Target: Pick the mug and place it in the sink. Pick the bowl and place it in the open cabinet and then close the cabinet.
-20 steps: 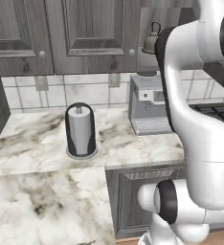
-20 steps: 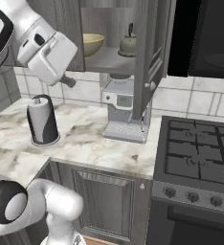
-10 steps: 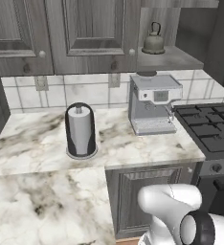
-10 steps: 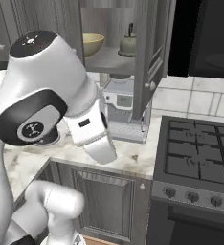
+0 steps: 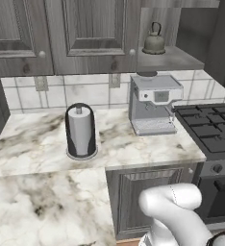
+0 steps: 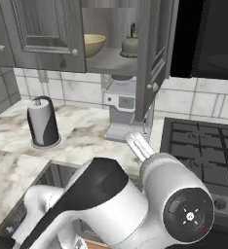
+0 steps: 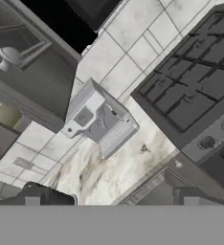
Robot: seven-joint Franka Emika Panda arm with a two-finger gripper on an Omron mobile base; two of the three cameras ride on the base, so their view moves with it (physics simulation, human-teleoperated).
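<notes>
White glossy arm (image 6: 111,204), black joint panel, round grey end cap.

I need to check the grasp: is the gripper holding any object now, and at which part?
Nothing is held. In the hand view the gripper is open with nothing between its fingertips, and the bowl sits in the cabinet.

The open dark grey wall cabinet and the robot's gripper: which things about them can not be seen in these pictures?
- Round yellowish bowl, right base view: the closed neighbouring door hides its left part.
- Open cabinet door, right base view: cut off by the top edge.
- Gripper, hand view: just the two dark fingertips show, wide apart; nothing between them.
- Grey kettle, right base view: too small for detail.
</notes>
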